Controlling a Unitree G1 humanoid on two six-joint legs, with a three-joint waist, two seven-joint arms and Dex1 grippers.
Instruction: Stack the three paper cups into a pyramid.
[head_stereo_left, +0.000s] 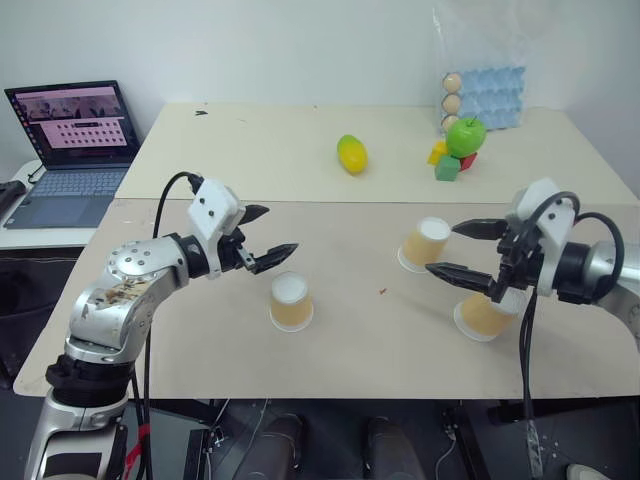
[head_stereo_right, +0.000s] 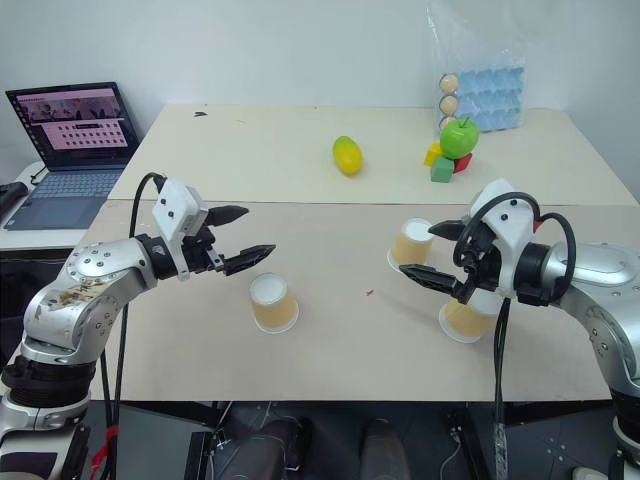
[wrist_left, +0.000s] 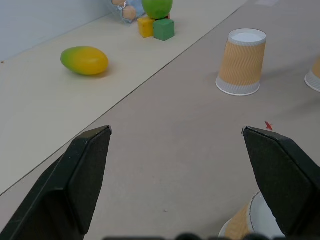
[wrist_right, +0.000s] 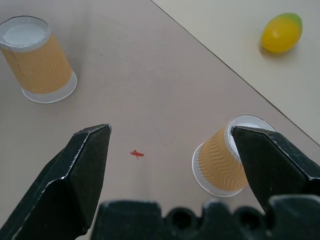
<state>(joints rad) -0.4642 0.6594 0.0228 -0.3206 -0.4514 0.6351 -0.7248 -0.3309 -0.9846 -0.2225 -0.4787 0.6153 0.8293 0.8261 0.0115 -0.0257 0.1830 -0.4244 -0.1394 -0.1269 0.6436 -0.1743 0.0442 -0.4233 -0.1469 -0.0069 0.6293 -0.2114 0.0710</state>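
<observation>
three paper cups upside down, apart on table

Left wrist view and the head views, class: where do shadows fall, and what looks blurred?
Left wrist view: the mango casts a soft shadow beneath; the near cup at the edge looks soft. Left eye view: lighting is even, with faint shadows under the cups; the egg tray sits behind a glossy bag.

Ribbed paper cups on matt beige table
</observation>
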